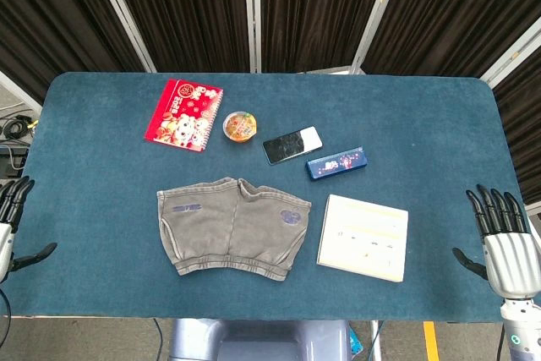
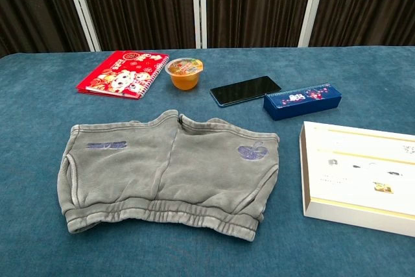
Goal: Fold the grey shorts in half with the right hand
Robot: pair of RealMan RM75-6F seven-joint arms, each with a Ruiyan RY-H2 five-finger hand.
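Note:
The grey shorts [image 1: 232, 226] [image 2: 168, 168] lie spread flat near the table's front edge, waistband toward me, with a blue patch on each leg. My right hand [image 1: 505, 238] hovers over the table near its right edge, fingers apart and holding nothing, well clear of the shorts. At the far left edge my left hand [image 1: 12, 226] is partly cut off by the frame, its fingers spread and empty. Neither hand shows in the chest view.
A white flat box [image 1: 363, 237] [image 2: 360, 176] lies just right of the shorts. Behind them sit a red notebook [image 1: 183, 113] [image 2: 122, 74], an orange jelly cup [image 1: 240, 127] [image 2: 184, 72], a black phone [image 1: 292, 144] [image 2: 245, 90] and a blue box [image 1: 336, 162] [image 2: 302, 100].

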